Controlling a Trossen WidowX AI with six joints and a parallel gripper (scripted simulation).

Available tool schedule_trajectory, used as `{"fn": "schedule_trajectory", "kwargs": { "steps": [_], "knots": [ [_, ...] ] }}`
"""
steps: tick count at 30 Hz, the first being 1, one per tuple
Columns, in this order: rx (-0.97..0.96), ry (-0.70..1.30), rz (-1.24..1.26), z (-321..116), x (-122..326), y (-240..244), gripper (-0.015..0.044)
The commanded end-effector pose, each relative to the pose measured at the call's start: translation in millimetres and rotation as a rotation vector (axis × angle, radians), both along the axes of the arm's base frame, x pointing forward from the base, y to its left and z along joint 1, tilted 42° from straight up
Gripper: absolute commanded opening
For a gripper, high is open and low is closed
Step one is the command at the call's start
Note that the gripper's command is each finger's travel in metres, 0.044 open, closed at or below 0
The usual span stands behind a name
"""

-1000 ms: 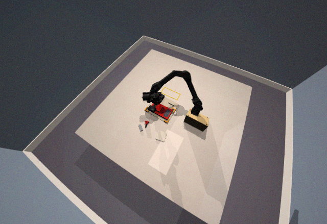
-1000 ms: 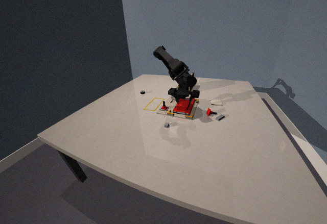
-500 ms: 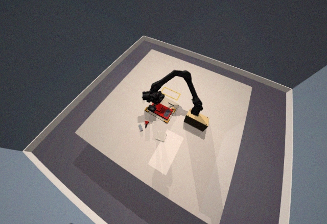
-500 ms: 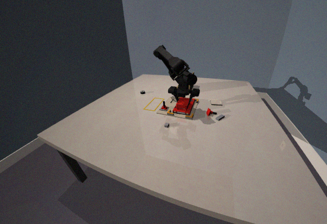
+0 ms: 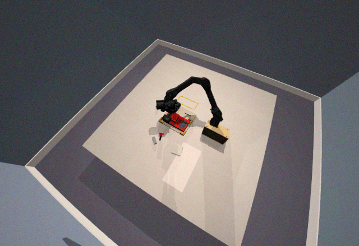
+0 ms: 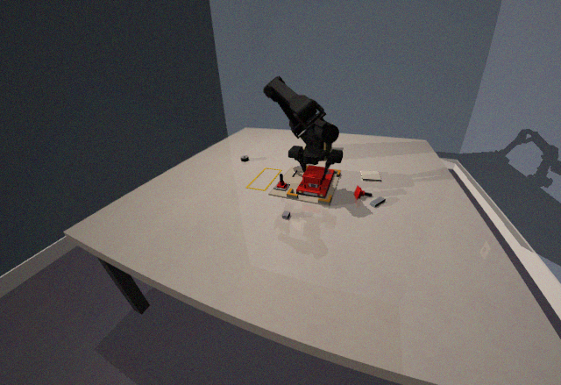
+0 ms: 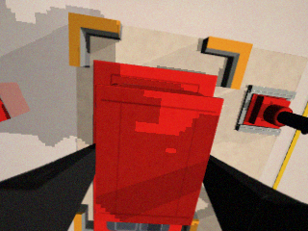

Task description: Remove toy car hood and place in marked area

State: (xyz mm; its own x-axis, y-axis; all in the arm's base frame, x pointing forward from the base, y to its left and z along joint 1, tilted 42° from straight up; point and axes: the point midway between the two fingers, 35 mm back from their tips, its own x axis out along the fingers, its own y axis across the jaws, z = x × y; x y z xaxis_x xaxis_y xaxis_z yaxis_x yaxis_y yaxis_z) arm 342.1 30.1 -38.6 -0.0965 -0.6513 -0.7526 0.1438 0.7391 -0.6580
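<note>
The toy car (image 5: pixel 178 124) (image 6: pixel 305 188) (image 7: pixel 207 83) is red and sits between orange corner brackets on a pale board. Its hood (image 5: pixel 174 117) (image 6: pixel 315 174) (image 7: pixel 154 188) is a red panel. My gripper (image 5: pixel 171 115) (image 6: pixel 316 169) (image 7: pixel 151 153) is shut on the hood, one finger at each long side, and holds it a little above the car body. The hood covers much of the car's front in the wrist view. The marked area (image 5: pixel 189 99) (image 6: pixel 256 188) (image 7: pixel 287 159) is a yellow outline on the table beside the board.
A red piece with an upright black stick (image 6: pixel 281 184) (image 7: pixel 262 113) stands on the board, between the car and the marked area. Across the car lie another red piece (image 5: pixel 161 134) (image 6: pixel 358 191) and a grey block (image 5: pixel 154 140) (image 6: pixel 377 201). A pale square plate (image 5: pixel 176 149) (image 6: pixel 371 175) lies farther off.
</note>
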Motion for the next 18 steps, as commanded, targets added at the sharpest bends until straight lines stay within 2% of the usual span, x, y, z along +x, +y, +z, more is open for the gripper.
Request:
{"fn": "schedule_trajectory", "kwargs": {
  "steps": [1, 11, 13, 18],
  "knots": [
    [0.009, -0.009, -0.005, 5, 3, 5, 0.0000],
    [0.010, -0.009, -0.005, 35, 6, 32, 0.0000],
    [0.004, -0.002, 0.002, 32, 5, 23, 0.0000],
    [0.011, -0.002, 0.002, 56, 6, 1, 0.0000]
  ]
}}
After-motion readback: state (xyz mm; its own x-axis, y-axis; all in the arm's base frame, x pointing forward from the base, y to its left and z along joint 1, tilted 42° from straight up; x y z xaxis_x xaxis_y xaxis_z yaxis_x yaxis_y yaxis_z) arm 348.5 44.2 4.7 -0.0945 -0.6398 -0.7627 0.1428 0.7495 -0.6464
